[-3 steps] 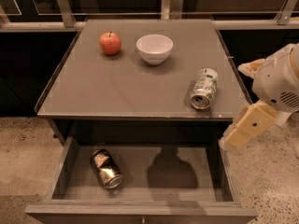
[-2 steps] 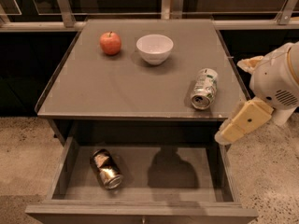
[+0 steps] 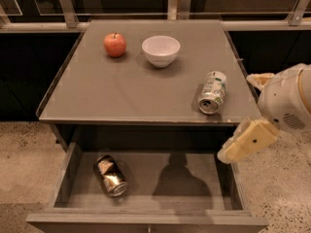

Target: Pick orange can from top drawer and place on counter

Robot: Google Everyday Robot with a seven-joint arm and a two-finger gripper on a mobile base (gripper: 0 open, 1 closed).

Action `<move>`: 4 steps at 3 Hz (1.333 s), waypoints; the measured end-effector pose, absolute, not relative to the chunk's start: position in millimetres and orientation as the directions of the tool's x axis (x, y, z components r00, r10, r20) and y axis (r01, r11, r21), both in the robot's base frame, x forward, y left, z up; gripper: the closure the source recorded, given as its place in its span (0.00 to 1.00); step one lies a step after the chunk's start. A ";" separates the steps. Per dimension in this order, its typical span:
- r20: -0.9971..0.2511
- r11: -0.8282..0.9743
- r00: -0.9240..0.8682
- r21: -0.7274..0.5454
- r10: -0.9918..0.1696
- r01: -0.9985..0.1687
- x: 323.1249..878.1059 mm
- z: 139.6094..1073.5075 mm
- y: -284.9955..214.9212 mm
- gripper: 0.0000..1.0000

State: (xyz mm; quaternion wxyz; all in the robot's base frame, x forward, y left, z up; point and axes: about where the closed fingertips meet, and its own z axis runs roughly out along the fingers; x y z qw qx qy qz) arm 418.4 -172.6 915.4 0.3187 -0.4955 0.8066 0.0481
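Note:
The orange can (image 3: 110, 175) lies on its side in the left part of the open top drawer (image 3: 146, 217), its silver top facing the front. The counter (image 3: 121, 91) sits above the drawer. My gripper (image 3: 245, 143) is at the right, over the drawer's right wall and just below the counter's front right corner. It is far to the right of the orange can and holds nothing that I can see.
On the counter are a red apple (image 3: 115, 44), a white bowl (image 3: 161, 50) and a white-and-green can (image 3: 213, 91) lying on its side near the right edge. A railing with glass panels runs behind the counter. Speckled floor lies on both sides.
My gripper has moved slightly down, staying near the drawer's right wall. The cans, apple and bowl have not moved.

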 end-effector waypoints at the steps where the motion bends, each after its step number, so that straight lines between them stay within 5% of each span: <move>1: -0.648 0.522 -0.301 -0.176 -0.699 -0.834 400.7 878.7 -146.1 0.00; 4: -0.777 0.589 -0.331 -0.063 -0.535 -0.806 385.4 841.2 -95.5 0.00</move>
